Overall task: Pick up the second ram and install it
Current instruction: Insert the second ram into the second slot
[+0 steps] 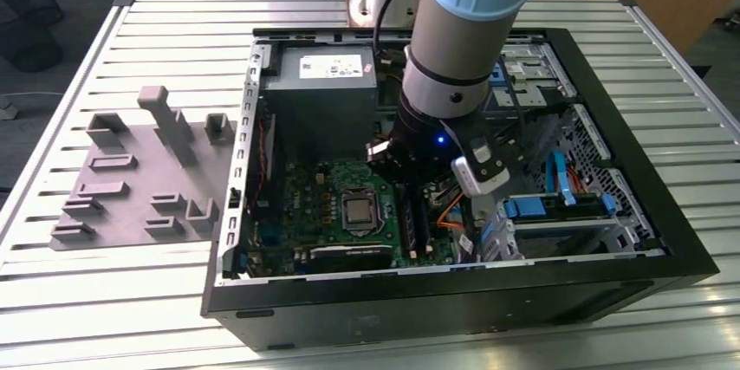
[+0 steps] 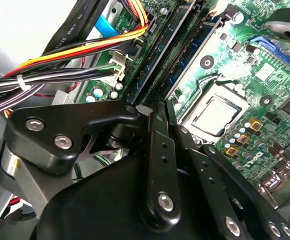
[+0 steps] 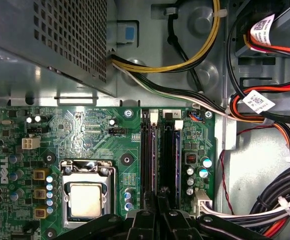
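My gripper [image 1: 418, 181] reaches down into the open computer case [image 1: 647, 249], over the memory slots beside the processor socket [image 1: 360, 210]. In the first wrist view its two fingers [image 3: 152, 215] meet at the gripper [image 3: 159, 199], shut on the second ram [image 3: 158, 165]. The ram shows edge-on as a thin dark strip running along a slot. I cannot tell how deep it sits. A first stick [image 3: 146, 155] stands in the neighbouring slot. In the second wrist view the gripper [image 2: 157, 106] pinches the strip's near end.
The grey fixture [image 1: 139, 171] lies on the slatted table at the exterior view's left. The power supply [image 1: 321, 84] borders the motherboard [image 1: 303, 205]. Bundled cables [image 3: 264, 110] run close beside the slots. A drive cage [image 1: 555, 214] stands at the exterior view's right.
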`<state>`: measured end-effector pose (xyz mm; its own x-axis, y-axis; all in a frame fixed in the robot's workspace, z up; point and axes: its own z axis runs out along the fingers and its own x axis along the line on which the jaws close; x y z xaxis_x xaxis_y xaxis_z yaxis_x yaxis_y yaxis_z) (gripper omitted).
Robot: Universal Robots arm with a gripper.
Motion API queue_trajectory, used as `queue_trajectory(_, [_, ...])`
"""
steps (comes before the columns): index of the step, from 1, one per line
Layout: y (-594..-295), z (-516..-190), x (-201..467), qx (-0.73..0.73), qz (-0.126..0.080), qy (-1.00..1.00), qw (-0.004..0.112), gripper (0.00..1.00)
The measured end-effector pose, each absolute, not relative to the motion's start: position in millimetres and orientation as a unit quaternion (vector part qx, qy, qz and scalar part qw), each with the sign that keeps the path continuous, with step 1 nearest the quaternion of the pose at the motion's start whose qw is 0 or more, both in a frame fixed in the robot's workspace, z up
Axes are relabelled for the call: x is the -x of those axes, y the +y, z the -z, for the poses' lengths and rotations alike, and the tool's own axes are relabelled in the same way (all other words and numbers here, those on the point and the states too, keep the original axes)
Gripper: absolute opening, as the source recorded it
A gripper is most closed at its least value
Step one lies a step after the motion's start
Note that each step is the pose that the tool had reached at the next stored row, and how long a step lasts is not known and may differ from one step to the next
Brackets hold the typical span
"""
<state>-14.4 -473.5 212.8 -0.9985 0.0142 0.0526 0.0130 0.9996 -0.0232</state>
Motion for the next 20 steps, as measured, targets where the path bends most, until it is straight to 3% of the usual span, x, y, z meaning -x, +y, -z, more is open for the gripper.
queue_trajectory(17, [-473.5,-212.6,14.4,0.007,-0.011,-1.000,0.026,0.13])
queue_trajectory(18, [-473.5,-212.4,14.3,0.007,-0.011,-1.000,0.026,0.21])
queue_trajectory(20, [-473.5,-212.5,14.3,0.007,-0.011,-1.000,0.026,0.21])
